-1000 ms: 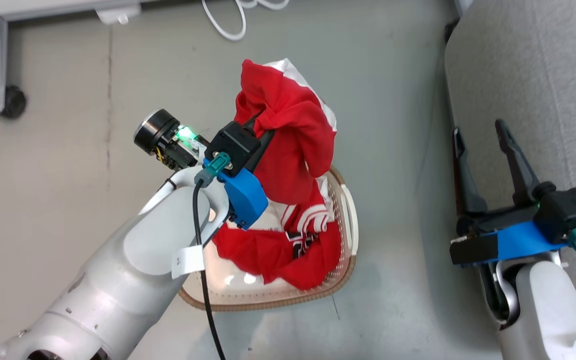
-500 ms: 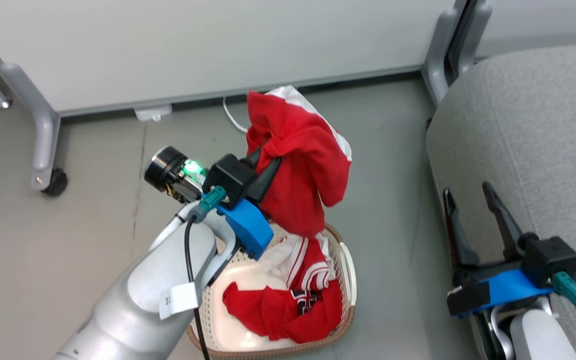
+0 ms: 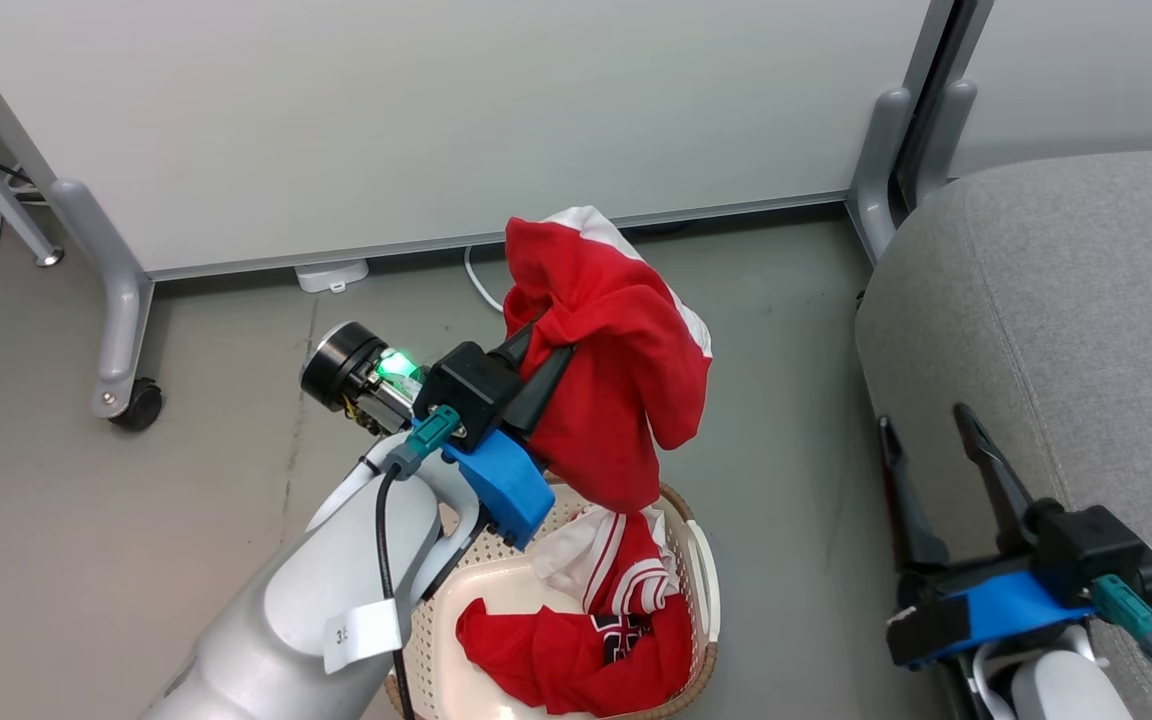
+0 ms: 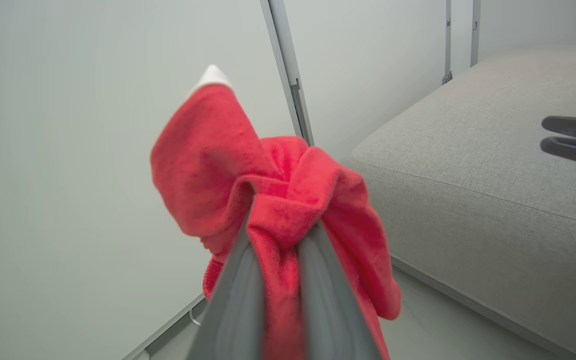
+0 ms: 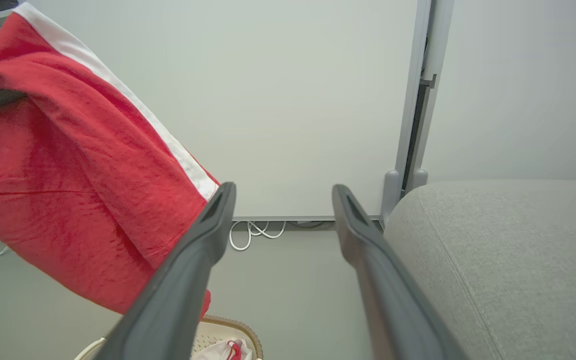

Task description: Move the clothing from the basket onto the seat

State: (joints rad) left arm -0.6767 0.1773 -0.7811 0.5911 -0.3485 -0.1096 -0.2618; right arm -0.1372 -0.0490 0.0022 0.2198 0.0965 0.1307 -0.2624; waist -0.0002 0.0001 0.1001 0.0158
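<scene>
1. Centre of head view: left pincer [image 3: 548, 345] pressed together on a bunched fold of a red garment [image 3: 626, 380]. The left wrist view shows cloth squeezed between both fingers.
2. The garment hangs from the pinch, with a white band along its upper right edge. Its low end overlaps the upper rim of the basket [image 3: 711, 585] in the picture; contact cannot be told.
3. Bottom centre: the basket stands on the floor [image 3: 786, 330], partly hidden by the left forearm. Inside lies more clothing [image 3: 566, 660], red, with a striped trim [image 3: 636, 580] and a black-and-white print [image 3: 626, 632].
4. Right side of frame: grey seat [image 3: 1066, 320], well apart from the held garment.
5. Lower right: right pincer [image 3: 923, 420], fingers spread apart, lying over the seat's left edge.
6. Top of frame: pale panel [image 3: 436, 120] on grey legs, a caster [image 3: 141, 405] at left, a white cable [image 3: 476, 285] at the panel's foot.
</scene>
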